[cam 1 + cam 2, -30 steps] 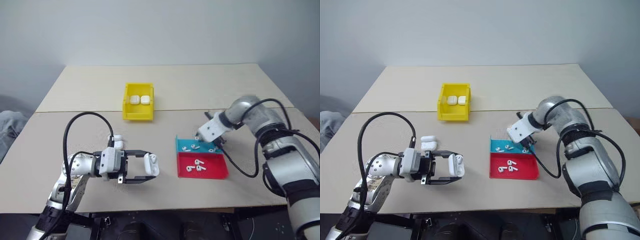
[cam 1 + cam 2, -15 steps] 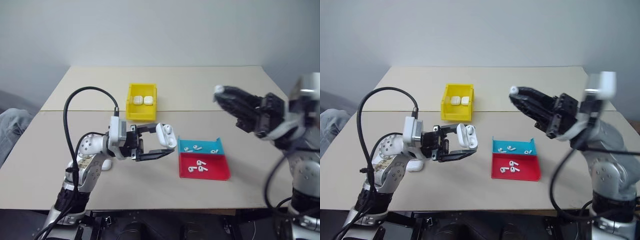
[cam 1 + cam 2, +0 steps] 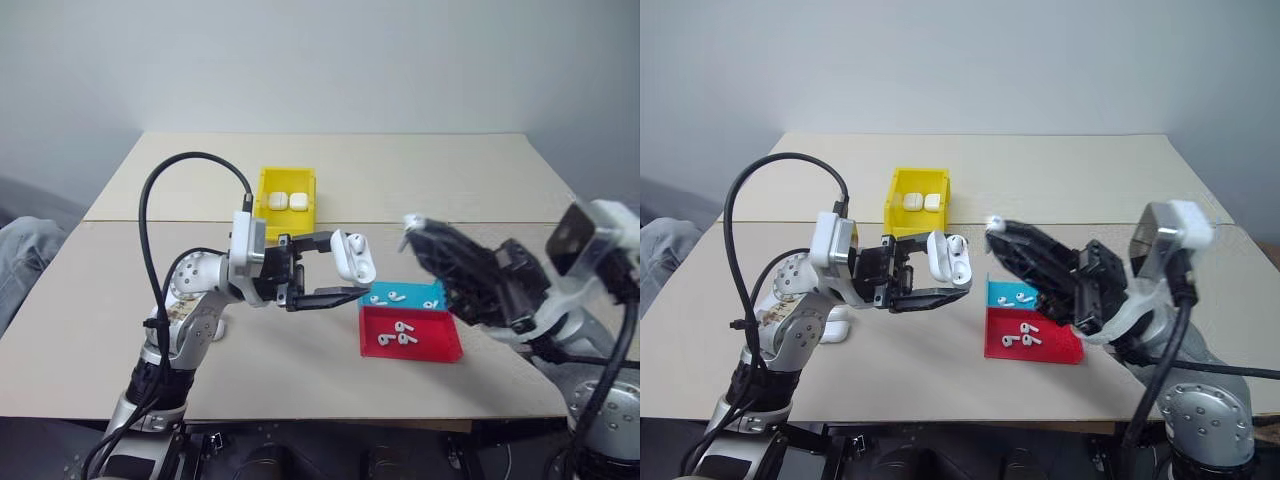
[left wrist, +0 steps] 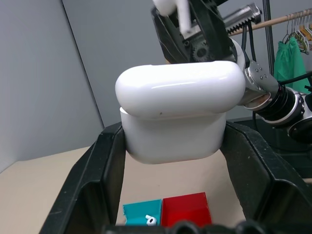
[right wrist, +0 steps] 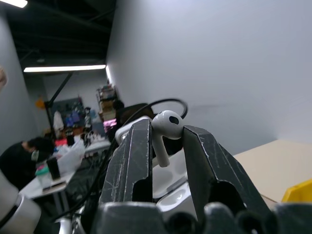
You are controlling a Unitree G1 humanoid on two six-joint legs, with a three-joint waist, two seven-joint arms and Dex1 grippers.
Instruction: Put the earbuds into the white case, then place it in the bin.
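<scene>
The left gripper (image 3: 335, 272) clamps the open case (image 3: 352, 256), the right gripper (image 5: 165, 131) pinches an earbud (image 5: 166, 127) just right of it; next, seemingly, seat it stem-first.

Beige table (image 3: 450, 170) (grey wall (image 3: 320, 60) behind)

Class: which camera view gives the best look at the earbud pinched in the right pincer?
The right wrist view: the earbud sits large between the right pincer fingers. The left wrist view shows it partly cut off; the eye views show a tiny white speck.
</scene>
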